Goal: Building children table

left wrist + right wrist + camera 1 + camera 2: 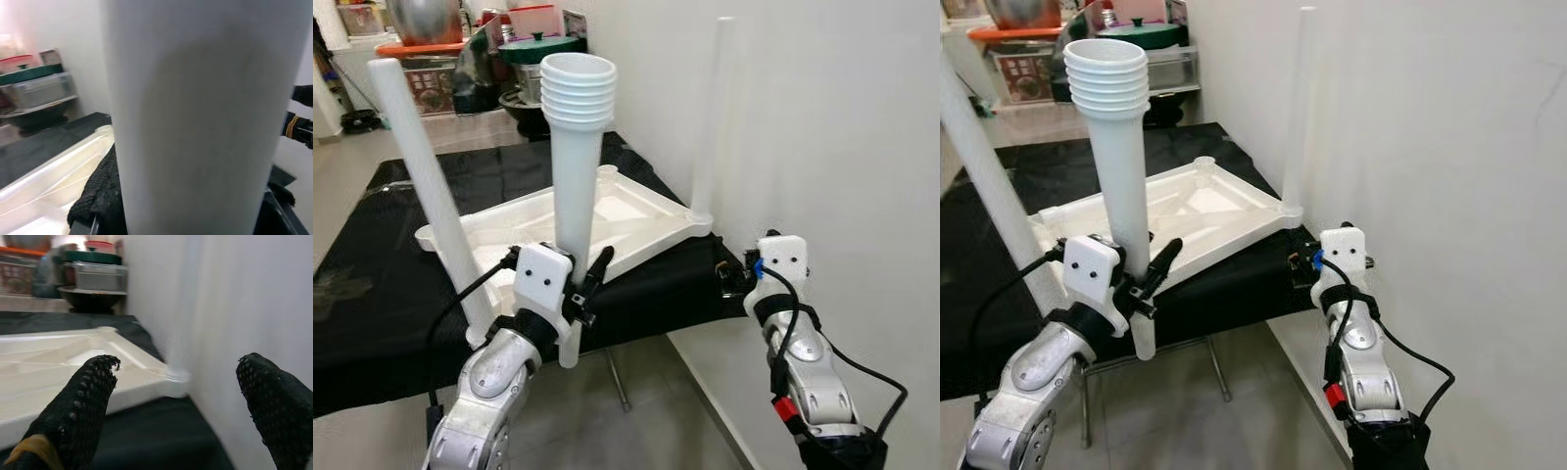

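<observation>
left eye view
tabletop: white plastic children's table top (636, 220) lies upside down on a black-covered work table (372, 294), centre of view
fitted legs: one white leg (431, 196) stands at the top's 8 o'clock corner, leaning a bit; another white leg (710, 117) stands upright at the 3 o'clock corner, next to the wall (832, 137)
held leg: white table leg (576, 147) with ribbed open socket end up, roughly upright, in front of the top's near edge
left gripper (576, 284): clamped around the held leg's lower part, 6 o'clock of the top
right gripper (729, 274): at the work table's near right corner, 5 o'clock of the wall-side leg; touching nothing that I can see
background: shelves with pots and containers (460, 49) at 12 o'clock

right eye view
same scene: nothing new

left wrist view
held leg: white tube very close to the lens, blurred
fingers (98, 191): black mesh pad pressed against the tube
behind: upturned top and black cloth at 9 o'clock of the tube

right wrist view
fingers (78, 406): two black mesh pads spread wide apart, nothing between them
beyond: corner of the white top with the wall-side leg rising from it, black cloth under it
</observation>
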You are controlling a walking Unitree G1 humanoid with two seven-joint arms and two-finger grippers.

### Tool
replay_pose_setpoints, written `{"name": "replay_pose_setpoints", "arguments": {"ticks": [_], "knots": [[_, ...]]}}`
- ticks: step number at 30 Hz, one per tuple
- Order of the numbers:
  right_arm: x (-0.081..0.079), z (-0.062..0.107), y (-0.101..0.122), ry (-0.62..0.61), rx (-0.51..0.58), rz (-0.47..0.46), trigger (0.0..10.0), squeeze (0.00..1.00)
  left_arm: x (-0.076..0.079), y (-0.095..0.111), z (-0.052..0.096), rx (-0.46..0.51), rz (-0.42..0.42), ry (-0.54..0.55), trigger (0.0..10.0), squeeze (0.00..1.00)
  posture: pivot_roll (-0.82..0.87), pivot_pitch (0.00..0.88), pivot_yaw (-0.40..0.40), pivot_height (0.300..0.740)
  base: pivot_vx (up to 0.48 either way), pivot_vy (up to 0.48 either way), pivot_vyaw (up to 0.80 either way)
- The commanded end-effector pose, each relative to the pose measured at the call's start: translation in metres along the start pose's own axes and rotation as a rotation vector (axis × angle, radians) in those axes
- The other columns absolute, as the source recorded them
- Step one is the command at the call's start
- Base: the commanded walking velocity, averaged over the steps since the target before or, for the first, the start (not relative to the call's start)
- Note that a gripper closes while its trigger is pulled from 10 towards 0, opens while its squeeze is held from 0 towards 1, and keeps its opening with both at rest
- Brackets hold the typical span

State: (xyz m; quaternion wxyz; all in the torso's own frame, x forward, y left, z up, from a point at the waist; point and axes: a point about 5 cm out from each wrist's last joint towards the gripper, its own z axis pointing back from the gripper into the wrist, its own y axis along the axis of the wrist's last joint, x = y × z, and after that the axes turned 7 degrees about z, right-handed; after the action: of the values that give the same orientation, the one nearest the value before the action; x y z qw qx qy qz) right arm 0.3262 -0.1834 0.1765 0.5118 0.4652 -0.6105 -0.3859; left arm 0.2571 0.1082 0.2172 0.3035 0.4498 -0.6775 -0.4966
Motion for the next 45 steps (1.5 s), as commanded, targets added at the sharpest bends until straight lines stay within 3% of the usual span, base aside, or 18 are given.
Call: {"name": "replay_pose_setpoints", "arguments": {"ticks": [1,12,20,24,35,38,45], "knots": [[-0.006,-0.003,0.005,0.018,0.025,-0.010,10.0,0.00,-0.001,0.002,0.002,0.012,0.005,-0.004,10.0,0.00,0.04,0.000,-0.026,0.740,0.000,0.476,0.00],[-0.007,-0.004,0.006,0.020,0.028,-0.008,10.0,0.00,0.005,0.002,0.002,0.013,0.015,-0.052,10.0,0.00,0.05,0.000,-0.026,0.740,0.000,0.473,0.00],[0.000,-0.007,0.002,-0.039,-0.004,0.036,10.0,0.00,0.018,0.003,0.010,-0.002,0.132,-0.181,10.0,0.00,0.05,0.000,-0.031,0.740,0.000,0.094,0.00],[-0.001,-0.007,0.000,-0.028,-0.010,0.031,10.0,0.00,0.018,0.006,0.011,0.005,0.143,-0.193,10.0,0.00,0.05,0.000,-0.032,0.740,0.000,0.000,0.00],[-0.002,-0.008,-0.002,-0.030,-0.019,0.031,10.0,0.00,0.004,0.021,0.013,0.057,0.139,-0.147,10.0,0.00,0.06,0.000,-0.039,0.740,0.000,0.000,0.00],[0.003,-0.009,-0.002,-0.061,-0.021,0.028,10.0,0.00,-0.021,0.025,0.025,0.050,0.124,-0.082,10.0,0.00,0.07,0.000,-0.043,0.740,0.000,0.000,0.00],[0.002,-0.010,-0.003,-0.058,-0.024,0.027,10.0,0.00,-0.026,0.029,0.032,0.047,0.120,-0.089,10.0,0.00,0.08,0.000,-0.050,0.740,0.000,0.000,0.00]]}}
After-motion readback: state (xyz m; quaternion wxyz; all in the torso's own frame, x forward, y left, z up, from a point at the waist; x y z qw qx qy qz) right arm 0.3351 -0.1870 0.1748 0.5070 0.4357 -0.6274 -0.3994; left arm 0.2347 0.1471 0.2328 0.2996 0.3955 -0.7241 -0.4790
